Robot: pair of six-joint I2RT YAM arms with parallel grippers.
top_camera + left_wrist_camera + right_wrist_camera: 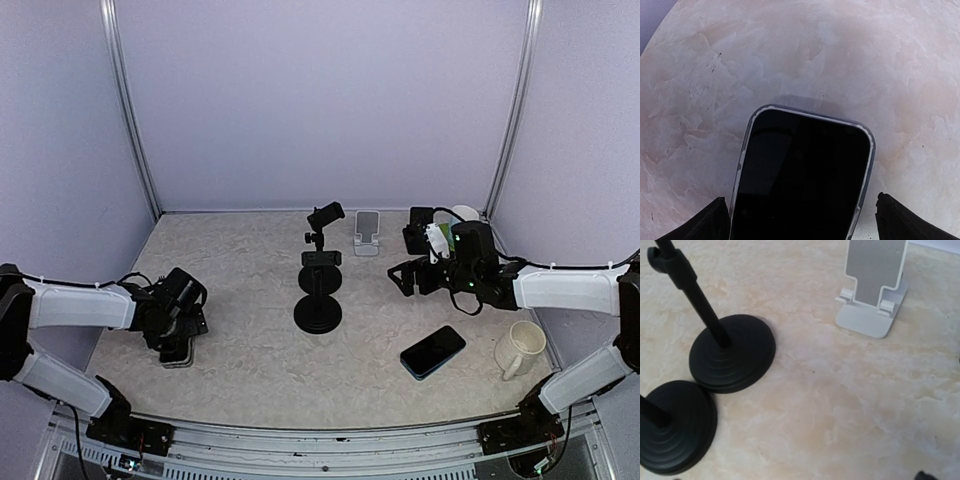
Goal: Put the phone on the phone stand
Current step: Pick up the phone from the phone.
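Note:
A dark phone (802, 180) with a silvery rim lies flat on the table, screen up. My left gripper (805, 227) hangs low over its near end, open, with one black fingertip (707, 222) on each side of it and apart from its edges. From above, that phone (180, 358) peeks out under the left gripper (177, 342). A white phone stand (872, 285) is at the back of the table, also visible from above (367, 232). My right gripper (402, 277) hovers open and empty right of centre. A second, blue-edged phone (433, 351) lies at the near right.
Two black round-based clamp stands (318, 295) (325, 218) rise mid-table; their bases (732, 352) (675, 425) fill the left of the right wrist view. A cream mug (520, 348) sits near the right edge. Dark and white items (420, 228) cluster at the back right corner.

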